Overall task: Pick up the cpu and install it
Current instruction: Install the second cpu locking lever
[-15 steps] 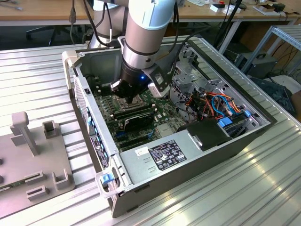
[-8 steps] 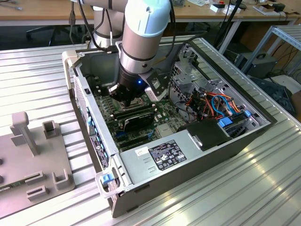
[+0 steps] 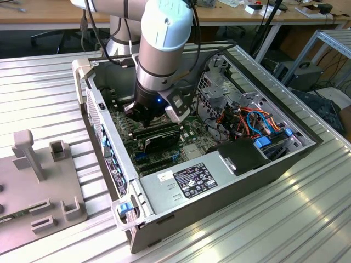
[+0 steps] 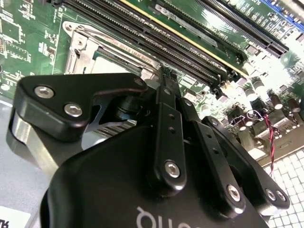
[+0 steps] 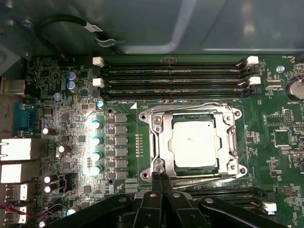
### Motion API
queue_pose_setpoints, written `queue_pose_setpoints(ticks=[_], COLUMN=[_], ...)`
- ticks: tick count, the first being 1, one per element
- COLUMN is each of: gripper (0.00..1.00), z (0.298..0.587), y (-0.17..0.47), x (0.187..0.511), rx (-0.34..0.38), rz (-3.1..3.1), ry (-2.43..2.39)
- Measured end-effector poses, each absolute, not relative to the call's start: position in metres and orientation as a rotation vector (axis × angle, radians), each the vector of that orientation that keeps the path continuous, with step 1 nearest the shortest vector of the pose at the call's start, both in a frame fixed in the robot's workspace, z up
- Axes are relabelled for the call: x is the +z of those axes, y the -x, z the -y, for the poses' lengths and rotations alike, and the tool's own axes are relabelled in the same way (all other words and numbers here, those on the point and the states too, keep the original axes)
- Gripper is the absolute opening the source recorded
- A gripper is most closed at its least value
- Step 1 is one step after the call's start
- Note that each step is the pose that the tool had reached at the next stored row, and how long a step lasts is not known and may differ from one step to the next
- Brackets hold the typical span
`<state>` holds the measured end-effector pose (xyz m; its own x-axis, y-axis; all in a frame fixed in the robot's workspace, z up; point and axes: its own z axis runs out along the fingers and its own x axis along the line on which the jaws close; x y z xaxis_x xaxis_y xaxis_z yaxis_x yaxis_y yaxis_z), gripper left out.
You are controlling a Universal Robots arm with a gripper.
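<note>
The cpu [image 5: 194,145], a pale silver square, lies flat inside the metal-framed socket [image 5: 159,137] on the green motherboard [image 5: 280,142]. The frame's silver plate surrounds its top. My gripper [image 5: 160,178] hovers just off one edge of the socket, its two black fingertips pressed together with nothing between them. In the second wrist view the black fingers [image 4: 166,114] point down beside the socket [image 4: 83,50]. In the exterior view my gripper [image 3: 143,116] reaches down into the open computer case [image 3: 219,181], over the motherboard.
Long black memory slots [image 5: 173,76] run along one side of the socket, more slots [image 4: 190,42] lie close to the fingers. A row of capacitors [image 5: 95,140] stands beside it. Cables [image 3: 249,120] and the power supply [image 3: 186,178] crowd the case. A grey fixture [image 3: 33,181] sits at the exterior view's left.
</note>
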<state>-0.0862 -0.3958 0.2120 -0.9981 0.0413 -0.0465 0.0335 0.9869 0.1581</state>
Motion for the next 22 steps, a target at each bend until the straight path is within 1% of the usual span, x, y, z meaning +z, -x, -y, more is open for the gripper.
queue_pose_setpoints(ticks=[22], gripper=[0.11], z=[0.3925], y=[0.0909], x=[0.2044], rx=[0.228], rz=[-3.083], ry=[-0.058])
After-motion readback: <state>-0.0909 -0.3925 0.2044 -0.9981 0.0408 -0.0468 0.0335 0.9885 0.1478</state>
